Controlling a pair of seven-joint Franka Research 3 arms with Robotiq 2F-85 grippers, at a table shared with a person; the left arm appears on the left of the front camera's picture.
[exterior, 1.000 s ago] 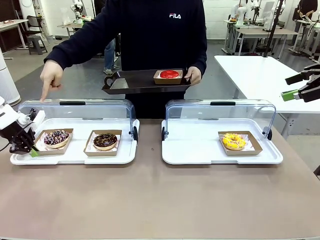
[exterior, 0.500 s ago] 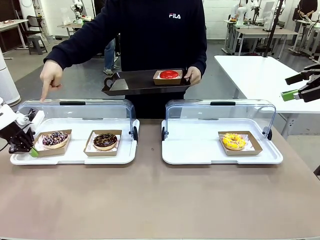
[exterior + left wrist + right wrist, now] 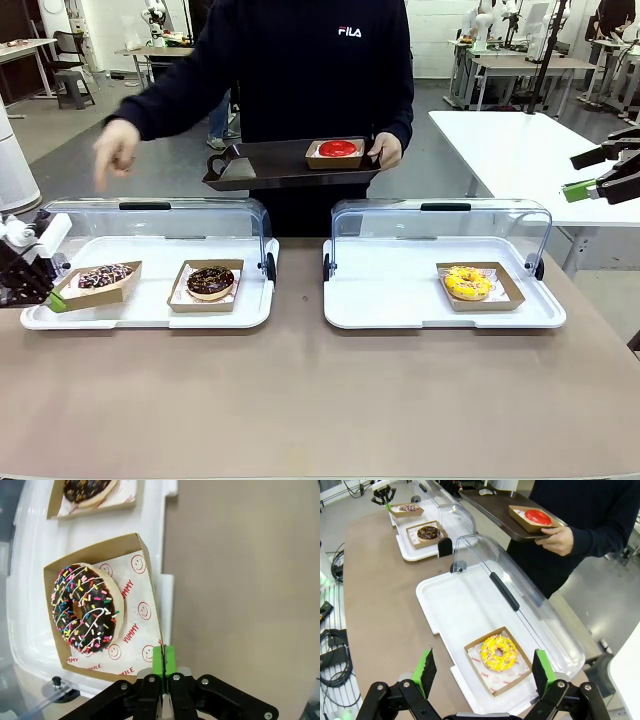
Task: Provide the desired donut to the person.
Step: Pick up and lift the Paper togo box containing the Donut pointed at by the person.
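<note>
The left claw (image 3: 163,667), clenched on the near edge of the sprinkle donut box (image 3: 100,282), has tipped it up at the tray's (image 3: 150,312) left rim. The person's hand (image 3: 117,150) has lifted. The right claw (image 3: 483,672) hangs released, far right.

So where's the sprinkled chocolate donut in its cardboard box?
Front view, far left: sprinkled donut at the left white display tray's left end, beside the plain chocolate donut, its box held by the left gripper.

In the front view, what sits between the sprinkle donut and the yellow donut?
Front view: going from the sprinkle donut toward the yellow donut, the chocolate donut in its box, a gap of table, then bare right tray.
</note>
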